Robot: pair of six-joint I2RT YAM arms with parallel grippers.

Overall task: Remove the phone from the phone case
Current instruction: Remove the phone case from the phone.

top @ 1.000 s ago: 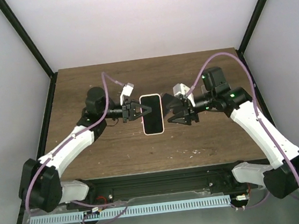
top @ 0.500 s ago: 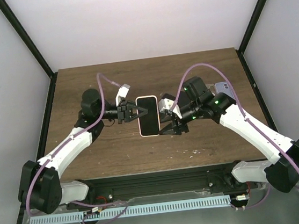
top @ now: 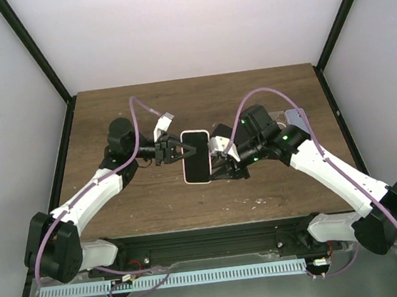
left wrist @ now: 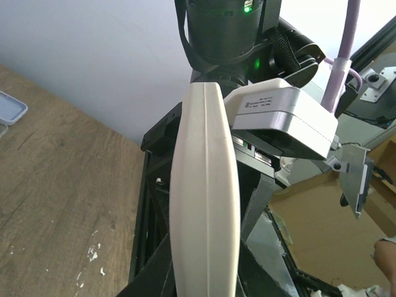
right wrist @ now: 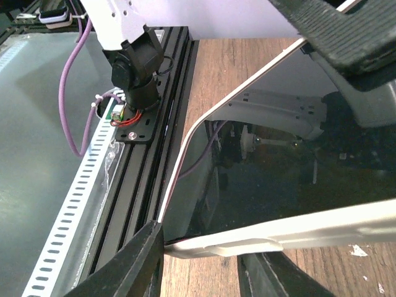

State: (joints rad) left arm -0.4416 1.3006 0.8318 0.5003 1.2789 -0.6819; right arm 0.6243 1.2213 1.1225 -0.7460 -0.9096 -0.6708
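The phone [top: 196, 156] is held in its pale case [left wrist: 204, 185] between the two arms, over the middle of the wooden table [top: 264, 91] and, as far as can be judged, lifted clear of it. Its dark screen is turned up toward the overhead camera. Its long axis runs from the far side of the table toward the arms' bases, leaning slightly to the left at the near end.

The left gripper [top: 182, 149] is pressed together on the case's left long edge near the far end. In the left wrist view that edge is seen end-on, pinched between the fingers.

The right gripper [top: 218, 166] is set against the opposite long edge, nearer the lower corner. From it the phone lies directly to the left, its long axis crossing the line of the fingers. In the right wrist view the fingers [right wrist: 133, 266] are seen on either side of the rim at that corner (the screen [right wrist: 278, 185] tilts up and away above them). Whether they already press on the rim or only bracket it cannot be told.

Both arms are equally near. The coming move is judged to turn on the right fingers catching the case's lip rather than the phone's body, so that the rim can be peeled back.
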